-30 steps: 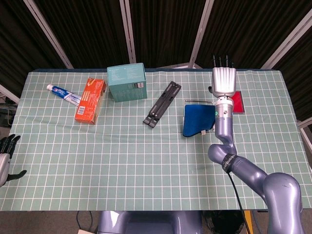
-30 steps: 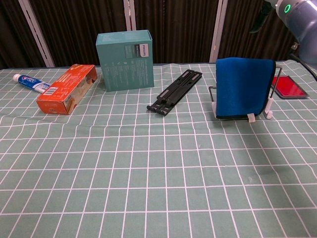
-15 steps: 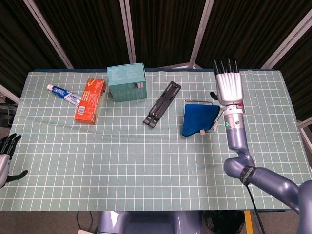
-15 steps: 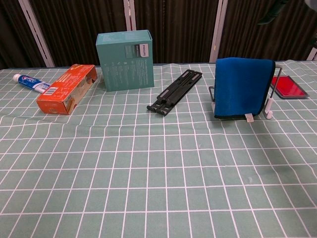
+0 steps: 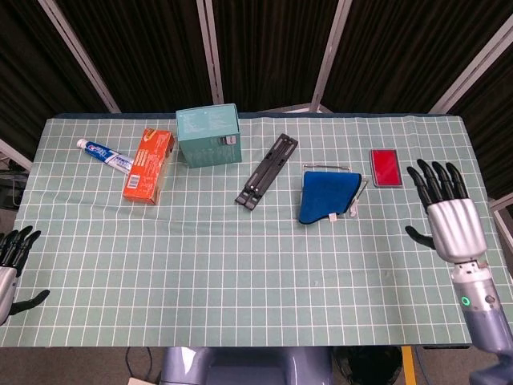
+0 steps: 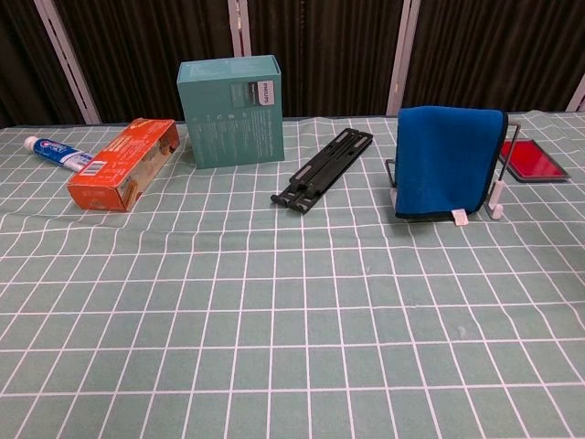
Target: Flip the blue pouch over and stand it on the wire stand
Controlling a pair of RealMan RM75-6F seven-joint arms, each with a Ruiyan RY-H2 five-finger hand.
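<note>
Blue pouch [image 6: 450, 161] is stood upright on the wire stand [image 6: 499, 194]. Both hands, right [image 5: 447, 215] and left [image 5: 10, 261], are held empty with fingers spread.

The right hand [image 5: 446, 210] had a ribbed silver metal back and black fingers [image 5: 437, 180], above a glossy grey-blue wrist bearing a small green light. The left hand [image 5: 11, 265] showed black fingers too.
</note>
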